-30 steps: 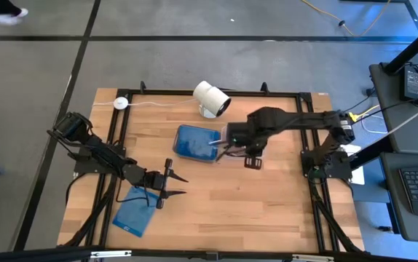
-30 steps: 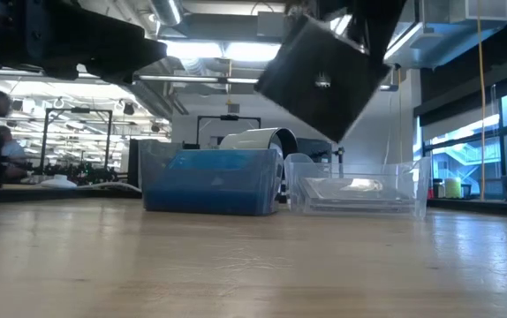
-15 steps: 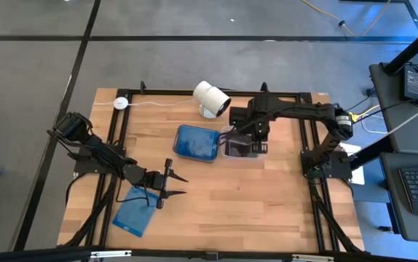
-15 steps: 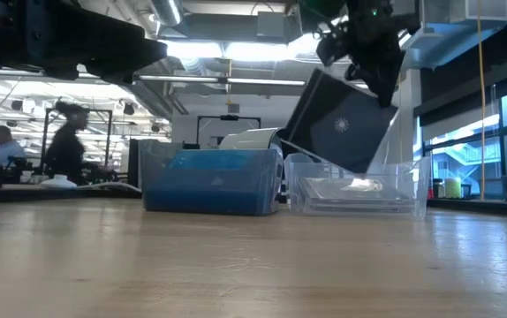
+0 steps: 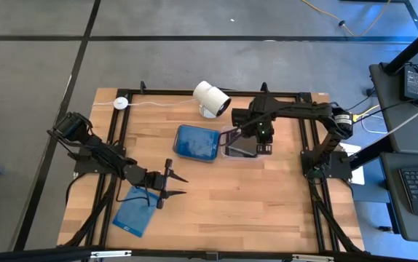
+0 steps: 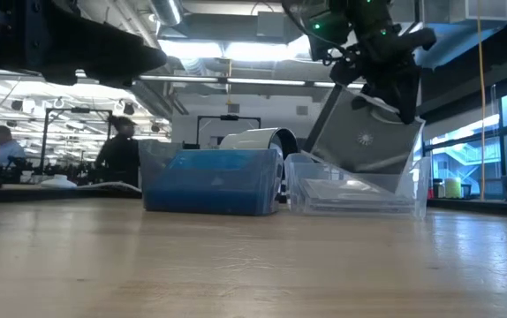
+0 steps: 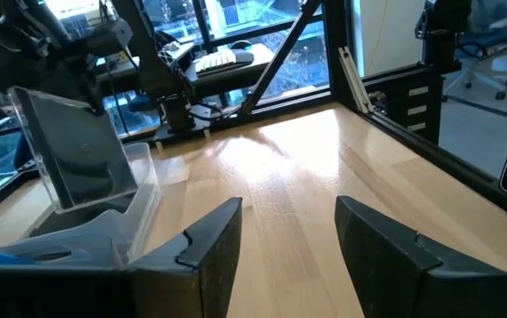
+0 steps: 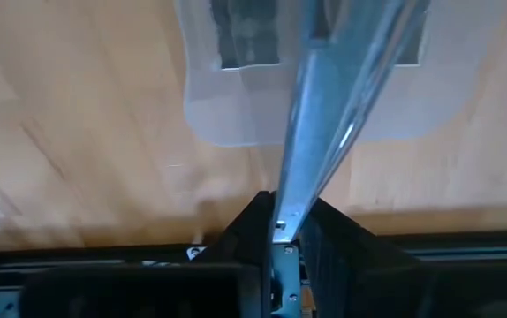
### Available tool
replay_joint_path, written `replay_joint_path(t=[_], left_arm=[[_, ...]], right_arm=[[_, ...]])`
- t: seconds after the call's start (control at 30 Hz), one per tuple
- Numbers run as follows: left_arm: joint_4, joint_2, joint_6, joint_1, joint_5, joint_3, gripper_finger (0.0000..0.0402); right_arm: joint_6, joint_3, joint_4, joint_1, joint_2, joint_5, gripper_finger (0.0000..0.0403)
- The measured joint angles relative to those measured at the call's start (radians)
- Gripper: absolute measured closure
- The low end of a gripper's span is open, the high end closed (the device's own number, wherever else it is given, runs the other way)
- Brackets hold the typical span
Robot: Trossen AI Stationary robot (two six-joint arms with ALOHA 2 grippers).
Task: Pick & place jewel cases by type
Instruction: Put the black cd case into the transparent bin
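**Q:** Starting nearest the front edge, what is there?

**A:** A translucent blue jewel case lies flat on the wooden table, near the front left corner. Just beyond it hangs my left gripper, waiting. Its jaws are partly open and hold nothing.

**Q:** And farther back?

**A:** Two tubs stand side by side near the middle of the table. The blue tub is on the left, and the clear tub touches its right side. My right gripper is above the clear tub. Its jaws are clamped on the top edge of a dark grey jewel case. The case is steeply tilted, with its lower edge already down inside the clear tub. Other flat cases seem to lie on the tub floor, though I cannot count them. A white camera sits at the far edge.

**Q:** Which step is this?

**A:** I judge it the placing step: a dark case going in with its own kind.

**Q:** What does the next move need?

**A:** Probably lowering a little, then opening the jaws so the case drops flat, and lifting clear of the tub wall. The blue case at the front is not yet sorted.
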Motion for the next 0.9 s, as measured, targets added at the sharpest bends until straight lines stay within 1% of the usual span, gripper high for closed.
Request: replay_joint_path(t=[0.3,0.53,0.83,0.9], left_arm=[[-0.001,0.000,0.000,0.000,0.000,0.000,0.0220],[-0.001,0.000,0.000,0.000,0.000,0.000,0.0222],[-0.002,0.000,0.002,0.000,0.000,0.000,0.0220],[-0.002,0.000,0.002,0.000,0.000,0.000,0.0220]], right_arm=[[-0.004,-0.001,0.004,0.000,0.001,0.009,0.0344],[-0.004,-0.001,0.004,0.000,0.000,-0.011,0.0343],[-0.054,-0.001,0.004,0.000,0.000,0.006,0.0341],[-0.053,-0.001,0.004,0.000,0.000,0.030,0.0334]])
